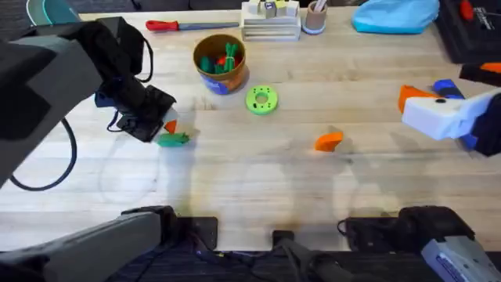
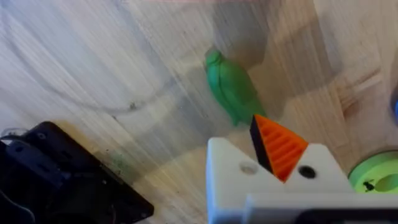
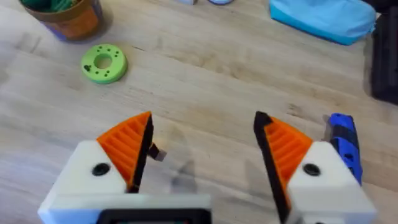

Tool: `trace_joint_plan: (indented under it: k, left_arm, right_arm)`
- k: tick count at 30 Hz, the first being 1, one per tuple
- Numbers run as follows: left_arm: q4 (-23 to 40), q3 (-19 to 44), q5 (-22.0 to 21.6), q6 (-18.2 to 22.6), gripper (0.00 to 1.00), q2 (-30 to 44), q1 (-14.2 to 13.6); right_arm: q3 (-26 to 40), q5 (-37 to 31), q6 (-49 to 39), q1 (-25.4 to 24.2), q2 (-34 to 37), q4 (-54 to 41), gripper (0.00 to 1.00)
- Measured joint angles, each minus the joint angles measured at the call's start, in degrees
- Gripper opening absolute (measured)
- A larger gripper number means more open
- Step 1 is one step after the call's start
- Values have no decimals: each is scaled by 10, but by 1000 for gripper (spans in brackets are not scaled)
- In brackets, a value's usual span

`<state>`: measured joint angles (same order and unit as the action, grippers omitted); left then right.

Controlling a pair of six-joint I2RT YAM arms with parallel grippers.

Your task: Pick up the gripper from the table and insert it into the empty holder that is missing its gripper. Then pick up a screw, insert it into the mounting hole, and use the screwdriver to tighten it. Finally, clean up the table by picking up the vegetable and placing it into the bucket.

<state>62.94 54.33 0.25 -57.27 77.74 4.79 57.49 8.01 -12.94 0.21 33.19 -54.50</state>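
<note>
Nearest the overhead camera, the left arm looms dark and blurred, reaching to the left gripper point(image 1: 166, 131) beside the vegetable point(image 1: 173, 139) on the counter point(image 1: 258, 180). From its wrist view, one orange ribbed pad point(image 2: 281, 147) stands just next to the pea pod; I cannot tell whether it is clenched. Right gripper point(image 3: 202, 149) hangs released near the blue screwdriver point(image 3: 344, 142). Mid-counter lies the orange gripper wedge point(image 1: 329, 141); the bucket point(image 1: 220, 64) stands behind, a green disc point(image 1: 261, 100) beside it.

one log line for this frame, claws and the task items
left claw: over vegetable, state unclear | right claw: open, empty | loose orange gripper: on table | bucket: holds toys
</note>
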Motion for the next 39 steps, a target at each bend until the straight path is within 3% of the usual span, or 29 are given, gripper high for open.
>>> trace_joint_plan:
  k: [3, 6, 11, 12, 17, 19, 22, 25, 28, 39]
  left_arm:
    - [5, 0, 2, 7, 19, -25, -16]
    - [5, 1, 2, 29, 18, -64, -51]
    - [-6, 36, 5, 106, 32, -144, -159]
    - [-11, 47, 5, 127, 129, -158, -181]
    - [-61, 103, 6, 229, 891, -217, -287]
    - [-90, 114, 7, 271, 988, -238, -320]
    - [-142, 116, 7, 326, 992, -260, -355]
    - [-195, 116, 8, 367, 994, -277, -376]
    - [-233, 116, 8, 390, 993, -290, -380]
    - [-205, 116, 8, 404, 993, -294, -380]
  right_arm:
    - [0, 0, 17, 0, 0, -3, 945]
    - [0, 0, 41, 0, 0, -6, 944]
    - [0, 2, 70, 0, 0, -7, 945]
    - [0, 3, 72, 0, 0, -7, 945]
    - [0, 4, 80, 0, 0, -9, 945]
    - [0, 4, 83, 0, 0, -13, 945]
    - [0, 4, 83, 0, 0, -15, 945]
    - [0, 4, 83, 0, 0, -15, 945]
    - [0, 4, 83, 0, 0, -15, 945]
    - [0, 4, 83, 0, 0, -15, 946]
